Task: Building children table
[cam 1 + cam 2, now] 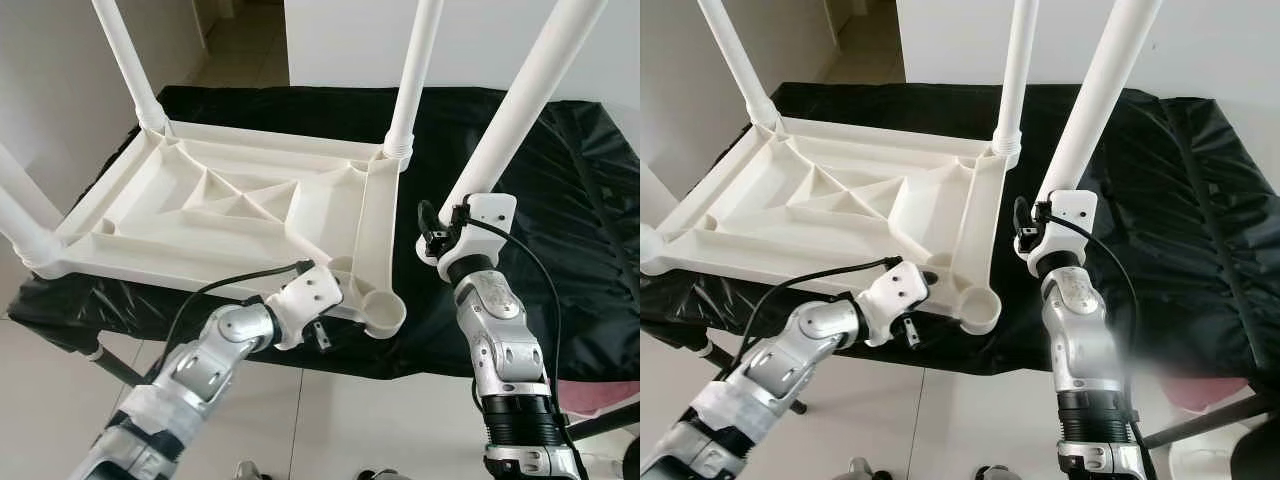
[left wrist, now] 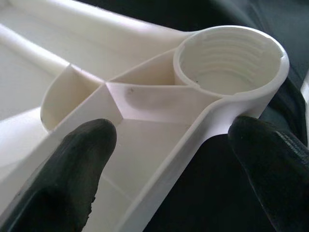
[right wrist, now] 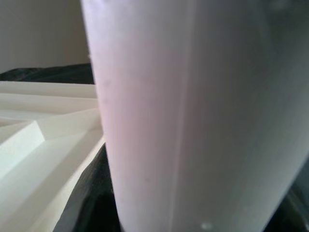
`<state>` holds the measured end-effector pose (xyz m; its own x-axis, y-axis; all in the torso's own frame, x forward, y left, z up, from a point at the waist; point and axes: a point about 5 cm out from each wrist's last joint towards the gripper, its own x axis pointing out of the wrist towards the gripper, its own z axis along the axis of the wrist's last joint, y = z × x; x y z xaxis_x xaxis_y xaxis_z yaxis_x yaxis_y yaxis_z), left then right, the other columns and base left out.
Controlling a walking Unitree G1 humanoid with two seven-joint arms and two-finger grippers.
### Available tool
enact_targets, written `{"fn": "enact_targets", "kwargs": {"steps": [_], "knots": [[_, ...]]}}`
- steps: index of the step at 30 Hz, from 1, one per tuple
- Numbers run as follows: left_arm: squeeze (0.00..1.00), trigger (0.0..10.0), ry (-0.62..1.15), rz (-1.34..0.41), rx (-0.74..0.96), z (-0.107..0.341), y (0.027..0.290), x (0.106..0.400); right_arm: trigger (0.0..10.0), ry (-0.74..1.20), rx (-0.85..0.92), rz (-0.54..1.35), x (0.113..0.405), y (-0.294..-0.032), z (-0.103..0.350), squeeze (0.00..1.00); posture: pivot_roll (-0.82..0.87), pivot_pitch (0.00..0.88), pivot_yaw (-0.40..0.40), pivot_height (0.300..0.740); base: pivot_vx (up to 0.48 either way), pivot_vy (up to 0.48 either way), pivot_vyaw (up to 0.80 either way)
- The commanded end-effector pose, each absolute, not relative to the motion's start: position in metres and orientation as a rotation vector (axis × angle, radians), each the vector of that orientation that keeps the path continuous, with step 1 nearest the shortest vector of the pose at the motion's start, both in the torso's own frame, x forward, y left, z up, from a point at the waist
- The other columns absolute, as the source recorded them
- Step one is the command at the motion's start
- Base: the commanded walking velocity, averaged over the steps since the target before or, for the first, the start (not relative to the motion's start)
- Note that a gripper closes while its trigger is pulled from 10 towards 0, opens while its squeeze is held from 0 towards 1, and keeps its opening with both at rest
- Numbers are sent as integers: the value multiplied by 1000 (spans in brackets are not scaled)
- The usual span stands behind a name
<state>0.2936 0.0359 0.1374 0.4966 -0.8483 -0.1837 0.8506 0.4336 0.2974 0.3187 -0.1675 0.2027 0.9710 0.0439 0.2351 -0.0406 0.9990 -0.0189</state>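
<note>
A white plastic table top (image 1: 240,200) lies upside down on a black-covered surface. Three white legs stand in its corners: far left (image 1: 130,60), far right (image 1: 415,70) and near left (image 1: 20,215). The near right corner has an empty threaded socket (image 1: 383,312), seen close up in the left wrist view (image 2: 227,60). My left gripper (image 2: 176,145) is open, its black fingers (image 2: 82,159) straddling the rim beside that socket. My right gripper (image 1: 462,222) is shut on the lower end of a fourth leg (image 1: 530,90), held tilted to the right of the socket.
The black cloth (image 1: 560,200) stretches to the right of the table top. Pale floor tiles (image 1: 340,420) lie below its near edge. A pink object (image 1: 600,395) sits low at the right. White walls stand behind, with an opening at the back left.
</note>
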Motion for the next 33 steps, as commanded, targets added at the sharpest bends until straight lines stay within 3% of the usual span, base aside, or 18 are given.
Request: {"fn": "enact_targets", "kwargs": {"steps": [1,8,12,18,26,33], "knots": [[0,10000,-1,-1039,390,136,32,294,10000,-253,-14,42,316,-167,204,0,-42,105,50,740,0,0,0],[0,10000,-22,-1002,347,140,-2,300,10000,-253,-7,41,314,-167,203,0,-47,102,53,740,0,0,0],[0,10000,-33,-981,344,142,-5,302,10000,-246,-6,43,311,-166,200,0,-55,103,60,740,0,0,0],[0,10000,-29,-962,302,144,10,305,10000,-226,-10,40,304,-166,191,0,-53,108,65,740,0,0,0],[0,10000,-29,-1065,101,167,42,288,10000,-184,-15,90,296,-154,177,0,-26,123,60,740,0,0,0],[0,10000,-13,-1049,107,163,52,273,10000,-185,-25,164,295,-145,174,0,-12,127,45,740,0,0,0]]}}
